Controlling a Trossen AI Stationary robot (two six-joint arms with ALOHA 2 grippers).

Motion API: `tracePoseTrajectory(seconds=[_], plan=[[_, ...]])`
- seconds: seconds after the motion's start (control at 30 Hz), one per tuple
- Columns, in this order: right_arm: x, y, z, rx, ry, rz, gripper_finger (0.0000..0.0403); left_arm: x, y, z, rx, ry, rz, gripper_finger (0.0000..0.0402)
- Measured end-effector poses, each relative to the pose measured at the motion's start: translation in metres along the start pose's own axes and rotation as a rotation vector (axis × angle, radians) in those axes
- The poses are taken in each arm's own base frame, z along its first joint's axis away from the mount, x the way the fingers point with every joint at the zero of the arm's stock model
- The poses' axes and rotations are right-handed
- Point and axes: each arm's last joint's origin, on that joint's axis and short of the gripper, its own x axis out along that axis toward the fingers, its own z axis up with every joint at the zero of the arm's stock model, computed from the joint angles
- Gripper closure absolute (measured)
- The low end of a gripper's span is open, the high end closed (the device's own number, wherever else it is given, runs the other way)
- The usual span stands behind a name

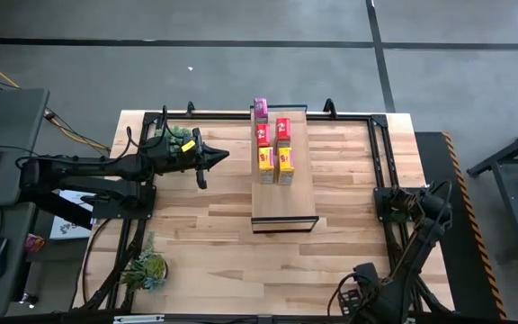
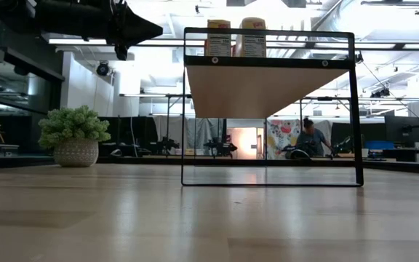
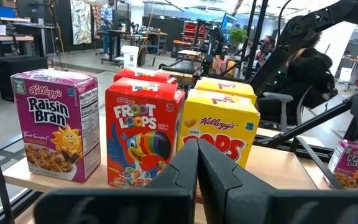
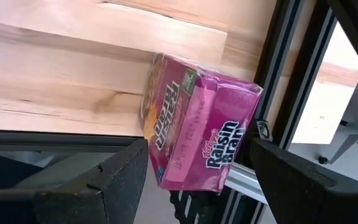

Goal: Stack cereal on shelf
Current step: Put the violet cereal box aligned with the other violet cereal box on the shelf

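Five cereal boxes (image 1: pixel 272 144) stand in neat pairs on the shelf (image 1: pixel 283 203), centre of the high view — fronts facing the left gripper (image 1: pixel 224 155), pinched shut and empty. The right gripper (image 4: pixel 197 171), at lower right, spreads wide around the sixth, a purple box (image 4: pixel 194 134) — apparently to grasp it.

I see a magenta-purple Raisin Bran box (image 3: pixel 56 123) with a yellow sun and white lettering, a red Froot Loops box (image 3: pixel 140 135) showing a rainbow-beaked toucan, and a yellow Corn Pops box (image 3: pixel 222 129) with red letters. My shelf (image 1: pixel 284 200) is pale wood, dark-edged. Another magenta-purple box (image 4: pixel 197 127) has a pink side panel.
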Motion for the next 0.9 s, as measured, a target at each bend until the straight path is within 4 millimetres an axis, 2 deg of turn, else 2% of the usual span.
tracePoseTrajectory(seconds=[0.27,0.63,0.9], plan=[[0.02,0.003,0.001,0.005,0.015,-0.042,0.0126,0.0,0.0,-0.001,-0.001,0.015,0.002,0.0401],[0.02,0.008,0.002,-0.059,-0.067,0.078,0.0126,0.0,0.0,-0.001,-0.001,0.014,0.002,0.0401],[0.02,0.004,0.001,-0.048,-0.021,0.008,0.0126,0.0,0.0,-0.001,-0.001,0.015,0.002,0.0401]])
